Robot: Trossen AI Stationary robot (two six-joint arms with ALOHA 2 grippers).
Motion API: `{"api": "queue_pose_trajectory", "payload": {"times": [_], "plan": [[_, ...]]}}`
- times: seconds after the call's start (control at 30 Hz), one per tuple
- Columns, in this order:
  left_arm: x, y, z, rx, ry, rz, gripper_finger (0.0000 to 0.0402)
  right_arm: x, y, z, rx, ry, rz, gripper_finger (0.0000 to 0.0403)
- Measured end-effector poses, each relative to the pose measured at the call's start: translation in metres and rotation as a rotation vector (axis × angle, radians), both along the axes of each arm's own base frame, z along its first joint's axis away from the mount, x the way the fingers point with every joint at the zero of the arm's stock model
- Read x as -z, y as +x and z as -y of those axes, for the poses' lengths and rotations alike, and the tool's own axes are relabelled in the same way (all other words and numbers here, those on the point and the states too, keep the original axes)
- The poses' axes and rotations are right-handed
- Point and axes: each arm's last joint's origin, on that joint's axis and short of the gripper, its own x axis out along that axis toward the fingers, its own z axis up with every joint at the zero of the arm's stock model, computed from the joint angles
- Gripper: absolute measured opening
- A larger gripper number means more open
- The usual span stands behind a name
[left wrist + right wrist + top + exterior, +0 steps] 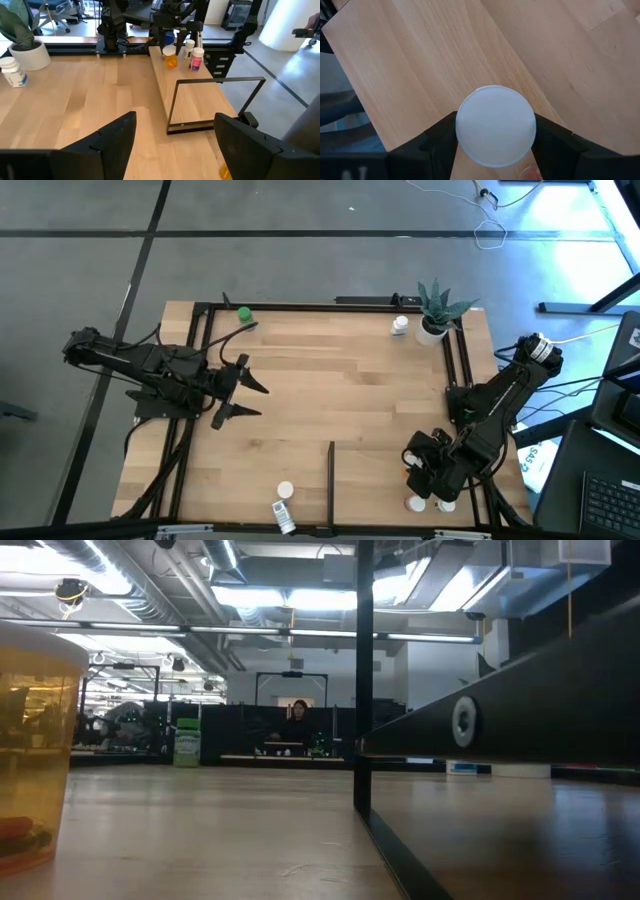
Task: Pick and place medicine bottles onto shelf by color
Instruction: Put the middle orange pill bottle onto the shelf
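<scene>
Gripping a white bottle cap [495,131], the right hand [425,470] sits at the near right corner of the table [320,400]; right wrist view looks straight down on the round cap, one dark finger [437,140] pressed on each side. Bottle body mostly hidden under the cap, colour can't tell. In the high view two more white-capped bottles [414,503] show just beside that hand, at the table edge.

Left hand [243,388] hangs over the left-middle of the table, fingers spread wide, nothing between them.

Other bottles:
- green bottle [243,313] at far left corner, by the black frame rail [300,305]
- white bottle [400,326] at far right, just beside the potted plant [436,310]
- white-capped bottle [285,492] upright at near edge, left of the black divider bar [331,475]
- another bottle [284,515] lying on its side just next to it
- low view: orange translucent bottle [35,745] very close at picture left

Left wrist view shows the cluster at the right arm: orange bottle [170,57], pink-bodied bottle [196,59], a white one [188,48] behind, blue one [169,38] farther back; a thin black frame [215,102] stands on the light wood in front of them.

A person [298,720] sits far off in the room behind.
</scene>
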Motion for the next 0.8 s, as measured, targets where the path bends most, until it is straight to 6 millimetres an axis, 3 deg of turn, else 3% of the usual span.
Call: {"api": "queue_pose_trajectory", "payload": {"times": [0.8], "plan": [[0.0000,0.0000,0.0000,0.000,0.002,0.000,0.0261,-0.0004,0.0008,-0.0009,-0.025,-0.001,0.010,0.0222]]}}
